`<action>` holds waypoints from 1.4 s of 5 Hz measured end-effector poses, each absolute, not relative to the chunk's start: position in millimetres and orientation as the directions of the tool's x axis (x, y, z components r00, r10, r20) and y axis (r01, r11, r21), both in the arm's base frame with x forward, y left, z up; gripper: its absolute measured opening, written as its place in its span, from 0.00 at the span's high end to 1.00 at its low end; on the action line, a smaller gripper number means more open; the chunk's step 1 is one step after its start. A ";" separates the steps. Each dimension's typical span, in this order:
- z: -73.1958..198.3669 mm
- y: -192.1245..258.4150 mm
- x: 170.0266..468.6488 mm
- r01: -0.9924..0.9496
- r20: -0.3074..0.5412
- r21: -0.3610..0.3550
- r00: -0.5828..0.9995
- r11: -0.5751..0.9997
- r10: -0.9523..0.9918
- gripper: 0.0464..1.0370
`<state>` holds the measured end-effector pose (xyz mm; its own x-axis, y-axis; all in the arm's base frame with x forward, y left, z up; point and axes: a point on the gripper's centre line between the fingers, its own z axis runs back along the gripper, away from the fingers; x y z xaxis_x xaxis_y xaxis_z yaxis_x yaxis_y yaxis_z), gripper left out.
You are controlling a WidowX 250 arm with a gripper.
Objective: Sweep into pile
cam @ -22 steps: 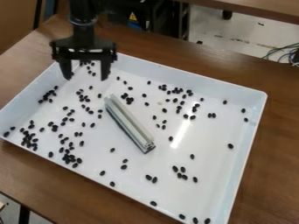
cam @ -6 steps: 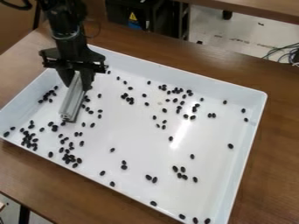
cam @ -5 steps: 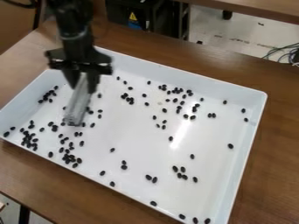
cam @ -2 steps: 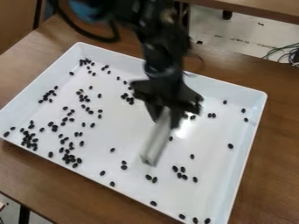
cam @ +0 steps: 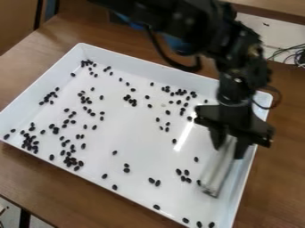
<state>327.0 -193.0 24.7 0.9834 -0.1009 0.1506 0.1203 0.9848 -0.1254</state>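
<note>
The tray [cam: 143, 133] lay on the table [cam: 35, 178], under the gripper [cam: 229, 146] and stretching left of it. Between its fingers, slanting down, was the bar [cam: 219, 171]. Most beans [cam: 158, 183] lay in the tray to its left (a few sat in front). Cables [cam: 289, 53] lay behind, rightward.

Looks like a robotics lab tbh: black jointed robot arm [cam: 241, 73] over a brown wood-look table [cam: 42, 182], thin dark cables [cam: 290, 52] bunched against pale, scuffed flooring [cam: 280, 34].
</note>
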 end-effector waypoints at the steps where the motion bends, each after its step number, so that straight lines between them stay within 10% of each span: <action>1: 15.0 -201.1 337.3 0.112 0.114 -0.109 0.988 0.988 -0.100 0.69; 7: -13.2 3.7 365.5 -0.337 0.056 0.132 0.941 0.932 0.333 0.69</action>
